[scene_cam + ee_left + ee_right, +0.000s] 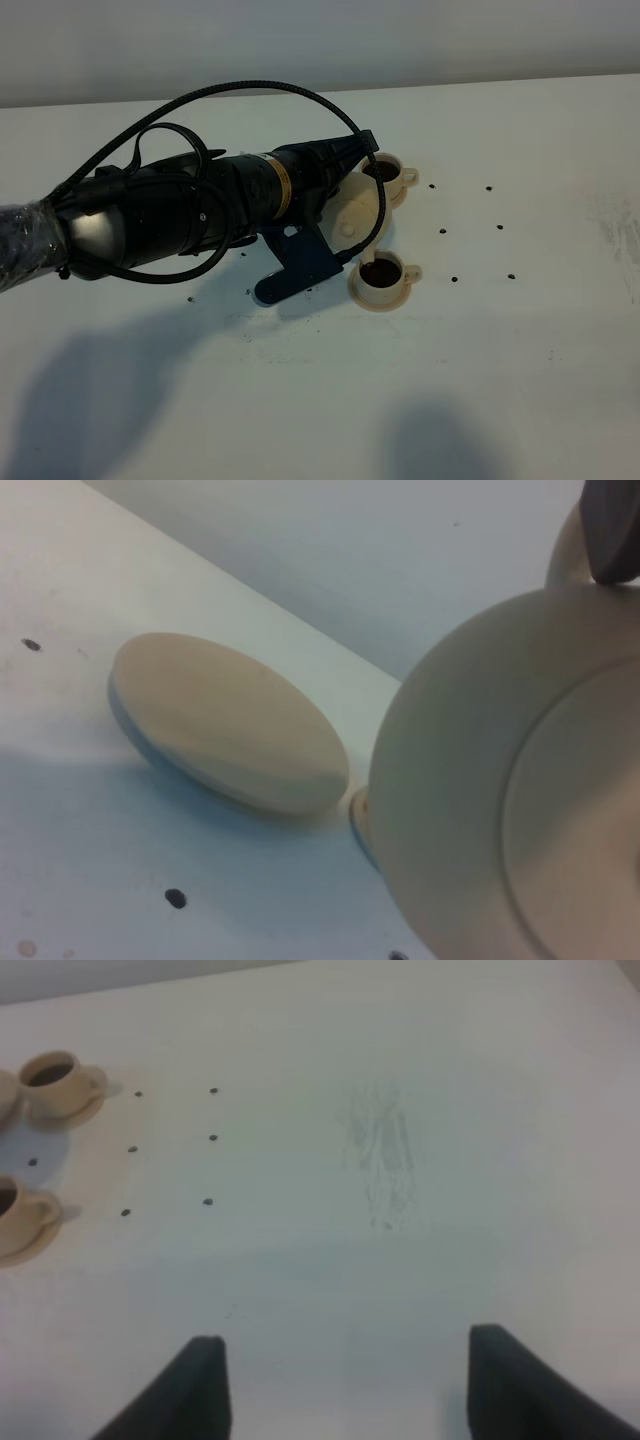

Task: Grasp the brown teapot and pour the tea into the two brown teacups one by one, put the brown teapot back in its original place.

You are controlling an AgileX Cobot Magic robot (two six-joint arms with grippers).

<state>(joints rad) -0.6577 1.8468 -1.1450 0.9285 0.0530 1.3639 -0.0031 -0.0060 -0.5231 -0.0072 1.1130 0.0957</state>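
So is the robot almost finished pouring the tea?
Nearly. Both teacups, the far one and the near one, already look filled with dark tea. The left gripper is shut on the teapot by its handle, holding it between the cups. What is left: setting the teapot back on its big empty saucer, then letting go.

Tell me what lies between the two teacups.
White table with a small dark bit on it between the far teacup and near teacup, seen in the right wrist view.
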